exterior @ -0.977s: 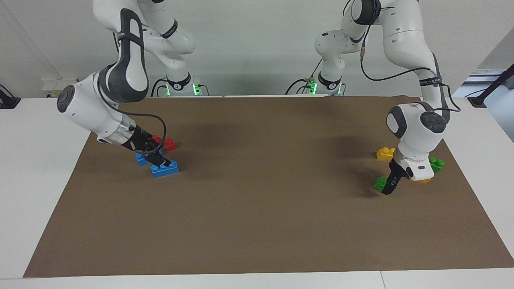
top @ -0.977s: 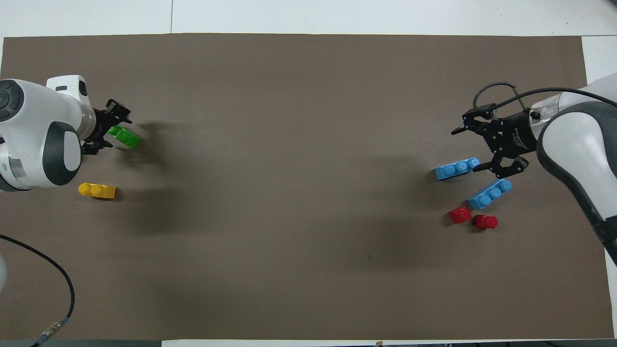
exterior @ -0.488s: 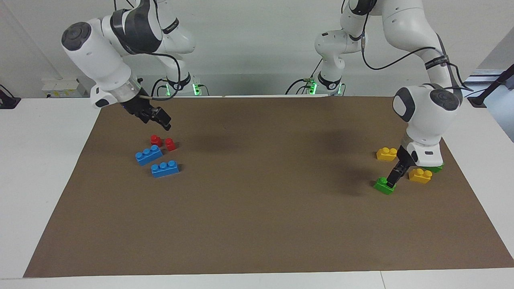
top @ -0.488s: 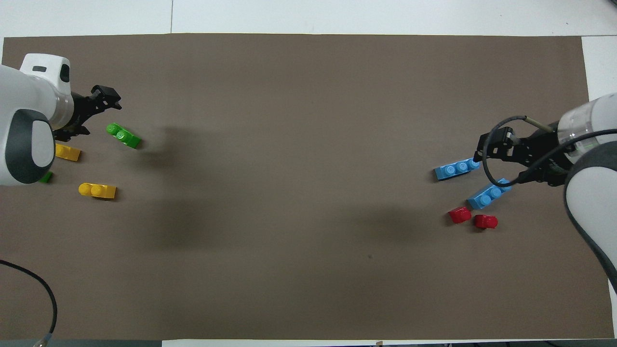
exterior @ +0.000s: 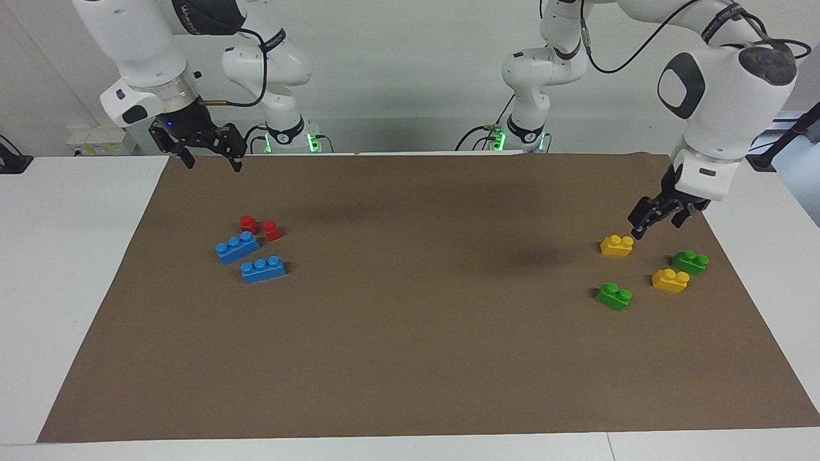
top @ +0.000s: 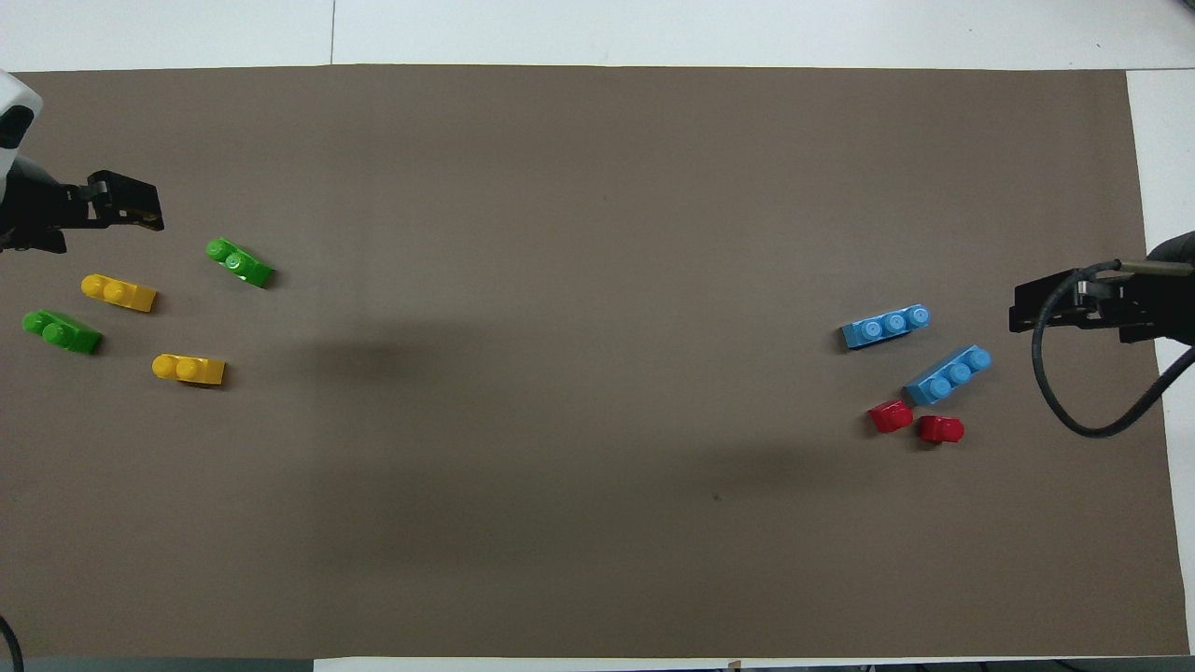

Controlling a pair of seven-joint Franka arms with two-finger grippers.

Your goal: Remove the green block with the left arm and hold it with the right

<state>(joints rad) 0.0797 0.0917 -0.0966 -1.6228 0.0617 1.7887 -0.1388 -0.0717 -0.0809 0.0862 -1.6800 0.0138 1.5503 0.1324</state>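
released the green block (exterior: pixel 614 296) onto the surface (exterior: pixel 410 358) and lifted both hands, left hand (exterior: pixel 658 218) and right hand (exterior: pixel 206 152), away, fingers apart, leaving nothing held.

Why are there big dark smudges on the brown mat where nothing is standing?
Facing view: the soft patches on the brown mat are shadows of the raised arms, blurred by diffuse room light. Overhead view: the same two shadows show, one nearer the yellow and green bricks, one near the red bricks. No glare in either view.
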